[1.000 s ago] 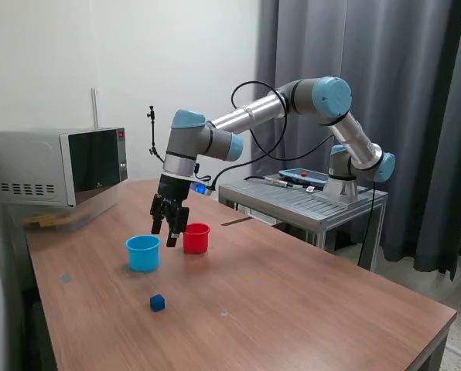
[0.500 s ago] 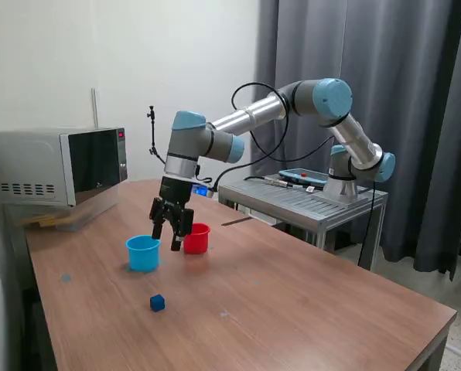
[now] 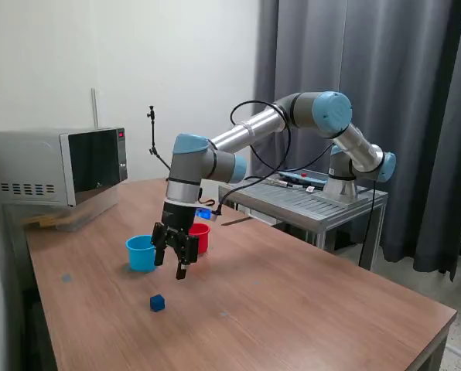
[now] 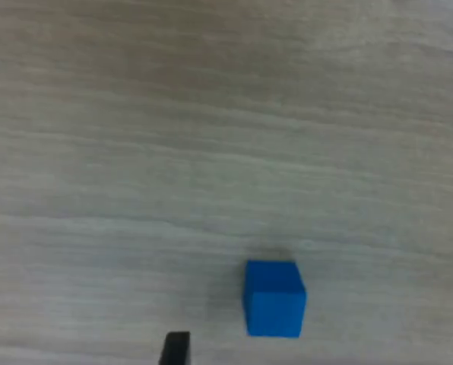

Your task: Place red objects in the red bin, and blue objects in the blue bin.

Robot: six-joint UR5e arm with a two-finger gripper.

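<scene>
Gripper point(image 3: 175, 261) fingers stand apart with nothing between them, hanging above the wooden table point(image 3: 308, 301) just in front of the red cup point(image 3: 199, 236) and the light blue cup point(image 3: 141, 253), which sit side by side. One blue cube point(image 3: 158, 303) lies alone on the table, nearer the camera than the cups and apart from the gripper, and the wrist view shows it point(image 4: 273, 297) between the two fingertips' edges.

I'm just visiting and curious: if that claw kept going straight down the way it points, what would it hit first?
Probably the blue cube. The gripper points down with jaws open, and the blue cube lies roughly below the gap between the fingertips, though depth is hard to judge.
</scene>
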